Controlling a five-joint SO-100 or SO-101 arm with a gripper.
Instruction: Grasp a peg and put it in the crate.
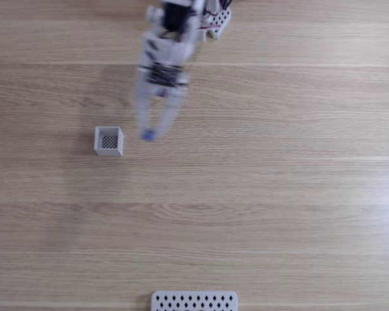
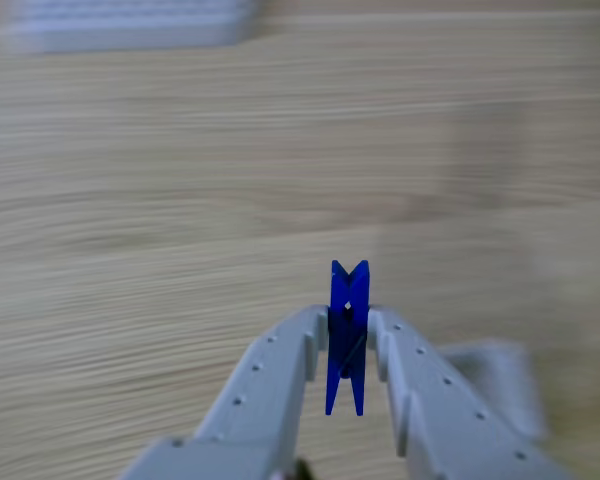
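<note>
In the fixed view your arm reaches down from the top edge of the wooden table (image 1: pixel 279 214), blurred, with the gripper (image 1: pixel 149 133) pointing toward the bottom of the picture. You have the fingers (image 2: pixel 280 375) closed on the peg (image 2: pixel 348 335): in the other view the two grey fingers press against its sides and the blue clothespin stands upright between them, its notched end sticking out past the fingertips. In the fixed view the peg (image 1: pixel 147 135) shows as a small blue spot at the fingertips. No lettering or labels can be read anywhere. The crate (image 1: pixel 109 140) sits just left of the gripper in the fixed view, apart from it, and its dark mesh bottom looks bare. A white perforated panel (image 1: pixel 194 301) lies at the bottom edge, well apart from both.
</note>
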